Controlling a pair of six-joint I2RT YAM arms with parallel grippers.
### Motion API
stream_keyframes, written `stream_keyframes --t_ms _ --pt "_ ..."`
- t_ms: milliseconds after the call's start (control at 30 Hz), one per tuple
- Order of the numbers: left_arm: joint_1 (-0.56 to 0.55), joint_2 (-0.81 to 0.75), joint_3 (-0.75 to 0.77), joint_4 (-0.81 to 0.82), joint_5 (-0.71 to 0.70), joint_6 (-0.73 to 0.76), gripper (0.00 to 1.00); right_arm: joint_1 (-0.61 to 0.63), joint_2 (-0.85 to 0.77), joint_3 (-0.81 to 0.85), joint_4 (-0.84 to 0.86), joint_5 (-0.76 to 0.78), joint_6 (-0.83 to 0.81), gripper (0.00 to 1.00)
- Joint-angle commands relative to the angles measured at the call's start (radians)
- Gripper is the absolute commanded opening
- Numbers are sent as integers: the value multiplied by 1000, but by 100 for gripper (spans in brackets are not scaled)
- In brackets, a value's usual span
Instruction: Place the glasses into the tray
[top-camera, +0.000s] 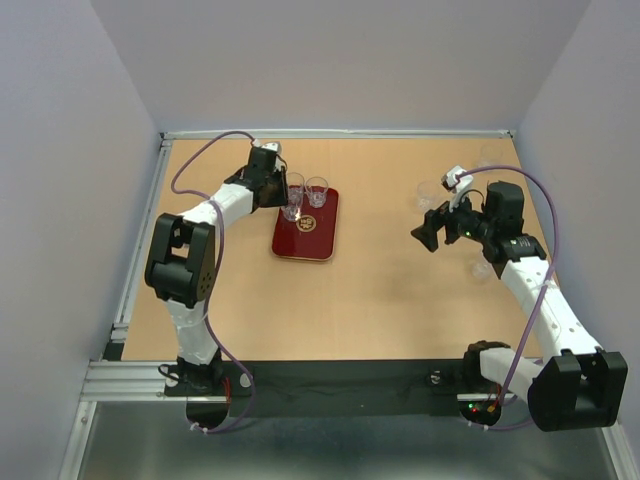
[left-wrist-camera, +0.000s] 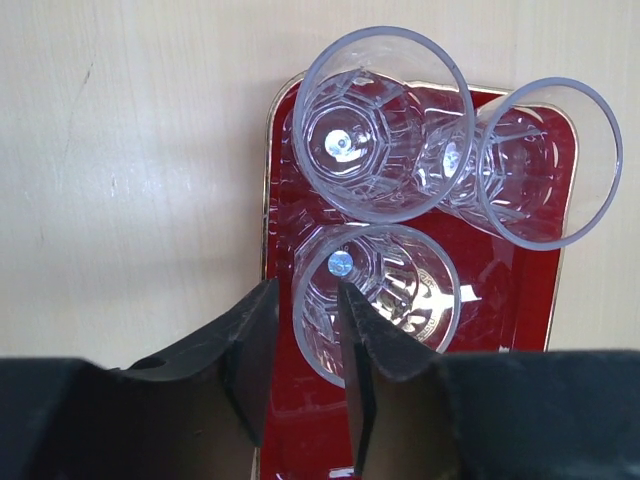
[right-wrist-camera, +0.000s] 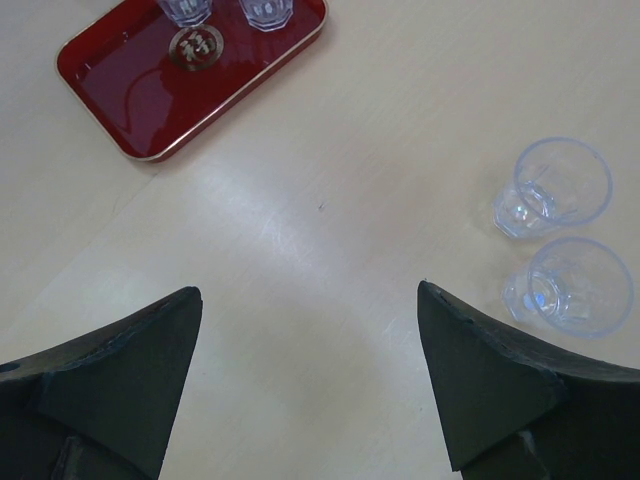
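A dark red tray (top-camera: 312, 240) lies on the wooden table (top-camera: 380, 310), just toward 10 o'clock from the table's middle. Three clear glasses (top-camera: 317, 190) stand upright, bunched at the tray's 12 o'clock end.

The left tool (left-wrist-camera: 305, 292) hangs over the near glass (left-wrist-camera: 385, 300). One finger is outside its wall and one inside, with a narrow gap between them. They do not pinch the wall. The other two crowd it closely at 12 and 1 o'clock.

The right tool (right-wrist-camera: 308, 290) is over bare table on the 3 o'clock side, well apart from the tray, fingers spread wide and holding nothing. In its wrist view, two loose glasses (right-wrist-camera: 555, 190) stand side by side on the table at 2 o'clock.
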Motion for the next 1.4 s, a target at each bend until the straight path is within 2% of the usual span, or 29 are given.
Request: stream_keyframes --t_ms 0,167,233,400,467,500,600,800,967,1200,1333,1367 --pt "-8 -111 38 -14 -16 35 43 -10 -11 -9 47 10 -17 93" --pt "-8 -185 23 -24 -51 67 45 -18 -17 -11 47 27 -28 93" --pt "-6 -246 -6 -18 -75 78 50 -22 -20 -11 47 44 -34 93" --pt "-8 -448 -112 45 -117 111 63 -41 -25 -9 47 68 -39 93" --pt "-8 -511 -184 78 -134 124 69 -41 -23 -11 49 78 -40 93" --pt "-6 -543 -210 89 -137 131 76 -65 -22 -9 49 84 -40 93" --pt "-3 -693 -313 117 -157 136 83 -90 -11 -8 51 95 -32 93" --pt "3 -901 -500 125 -192 167 84 -159 35 3 73 140 9 93" --pt "2 -1010 -560 106 -194 225 84 -188 96 41 78 177 70 93" --pt "2 -1143 -624 123 -174 208 84 -209 317 158 74 298 216 91" --pt "2 -1156 -626 126 -148 208 84 -212 430 236 74 338 290 84" --pt "2 -1154 -626 128 -139 208 84 -212 447 251 72 349 326 79"
